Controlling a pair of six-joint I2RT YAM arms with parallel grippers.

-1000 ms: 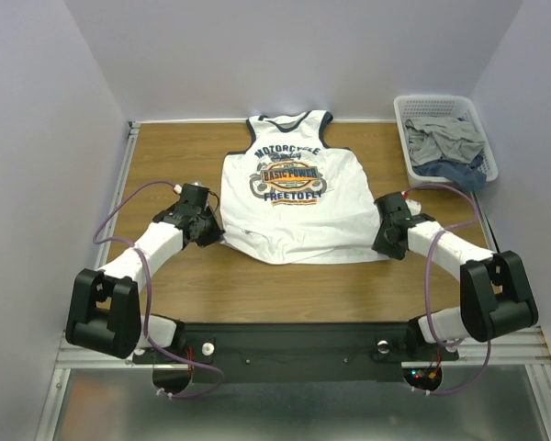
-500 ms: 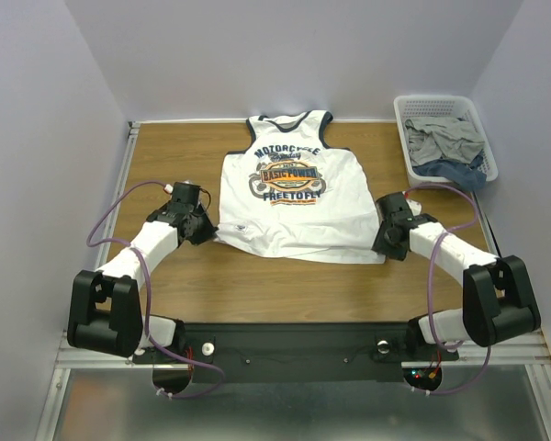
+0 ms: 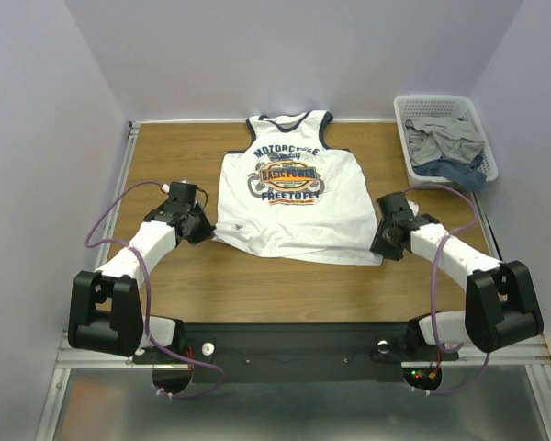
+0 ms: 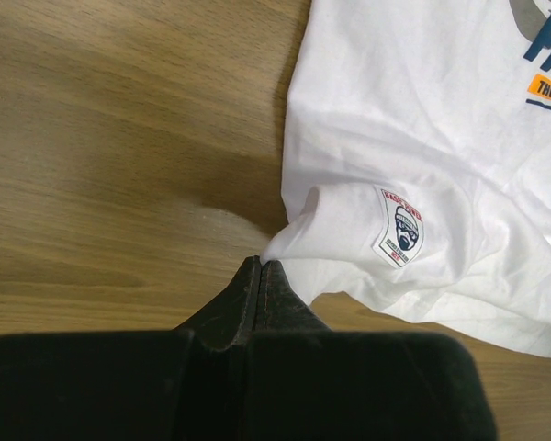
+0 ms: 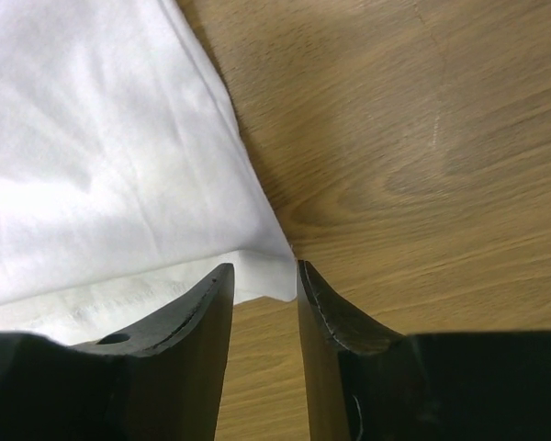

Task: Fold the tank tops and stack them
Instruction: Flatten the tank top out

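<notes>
Centre of frame, on wooden table [image 3: 165,156]: white tank top [image 3: 294,207], spread flat, print up. Left gripper [image 4: 260,265]: clenched on lower-left hem corner. Right gripper [image 5: 262,268]: jaws parted, straddling lower-right corner. Upper right: basket [image 3: 402,129] of clothes.

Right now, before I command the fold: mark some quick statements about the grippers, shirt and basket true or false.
1. The left gripper is shut on the tank top, pinching its near-left corner. True.
2. The right gripper is clamped shut on the cloth. False: its jaws stand apart, with the tank top's near-right corner between them.
3. The tank top lies print side down. False: the print faces up.
4. The basket at the table's far right holds crumpled clothes. True.
</notes>
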